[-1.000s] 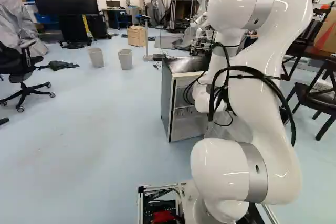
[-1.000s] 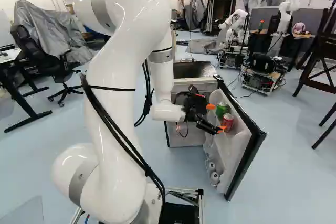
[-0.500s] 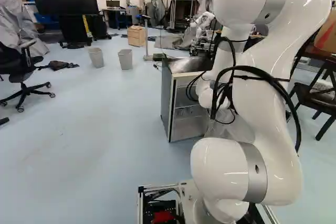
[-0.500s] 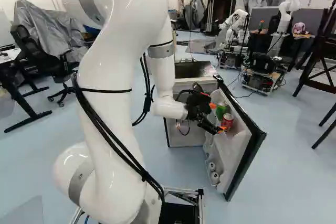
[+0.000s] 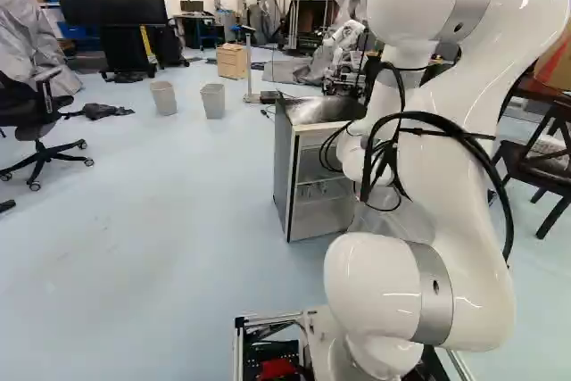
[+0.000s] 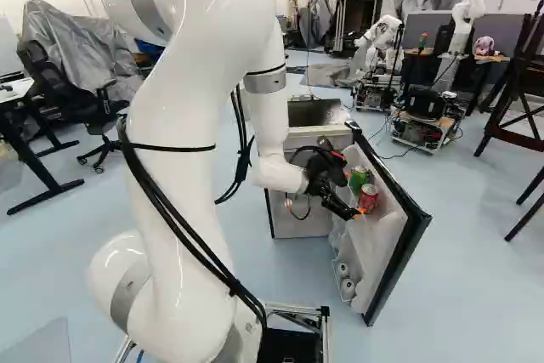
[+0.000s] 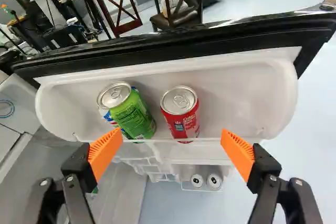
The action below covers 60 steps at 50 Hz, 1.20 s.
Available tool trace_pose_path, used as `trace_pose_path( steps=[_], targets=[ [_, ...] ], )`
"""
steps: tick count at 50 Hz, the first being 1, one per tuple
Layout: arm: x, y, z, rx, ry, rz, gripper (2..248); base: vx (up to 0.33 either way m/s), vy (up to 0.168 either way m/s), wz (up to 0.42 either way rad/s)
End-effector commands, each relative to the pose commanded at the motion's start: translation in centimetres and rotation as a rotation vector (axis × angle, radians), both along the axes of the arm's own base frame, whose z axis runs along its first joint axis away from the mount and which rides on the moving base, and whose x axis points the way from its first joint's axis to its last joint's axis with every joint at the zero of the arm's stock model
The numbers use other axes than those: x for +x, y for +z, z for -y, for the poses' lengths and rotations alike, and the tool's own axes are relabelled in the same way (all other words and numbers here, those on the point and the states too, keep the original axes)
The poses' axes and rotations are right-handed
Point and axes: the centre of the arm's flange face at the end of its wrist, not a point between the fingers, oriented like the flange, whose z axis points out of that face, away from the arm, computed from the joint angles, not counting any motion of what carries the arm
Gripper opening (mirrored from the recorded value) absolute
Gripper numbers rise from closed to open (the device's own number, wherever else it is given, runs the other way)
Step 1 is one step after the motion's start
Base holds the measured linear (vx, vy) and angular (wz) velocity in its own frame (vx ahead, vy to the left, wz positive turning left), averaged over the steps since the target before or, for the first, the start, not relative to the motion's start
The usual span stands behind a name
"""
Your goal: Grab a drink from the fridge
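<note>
The fridge (image 5: 284,167) has its door (image 6: 406,252) open, at four o'clock in the right base view. The white arm (image 6: 191,125), at nine o'clock there, reaches toward the door, and the gripper (image 6: 353,195) is at the door shelf (image 7: 247,93).

In the wrist view the jaws stand wide apart and hold nothing. Two drinks sit side by side on the shelf in front of the gripper (image 7: 171,150). Taking straight ahead as twelve, the red can (image 7: 181,114) is at twelve o'clock and the green can (image 7: 134,116) at eleven, near one orange pad (image 7: 105,148); whether they touch, I cannot tell.

The red can bears white lettering and a pale panel of fine print; the green can has a block of small print and patches of blue, white and red. Both have bare silver lids with pull tabs. Below, in a lower rack (image 7: 188,186), lie two white round-ended items (image 7: 214,181).

In the left base view, two waste bins (image 5: 212,100) stand at ten o'clock; in the right base view, another robot (image 6: 381,36) is at one.
</note>
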Motion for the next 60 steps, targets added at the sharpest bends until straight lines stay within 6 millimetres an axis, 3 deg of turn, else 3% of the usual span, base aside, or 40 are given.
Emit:
trace_pose_path(
  steps=[40,60],
  targets=[
    [0.0,0.0,0.0,-0.036,0.064,-0.098,247,0.000,0.000,0.000],
    [-0.4,2.1,0.2,-0.053,0.055,-0.064,247,0.000,0.000,0.000]
  ],
)
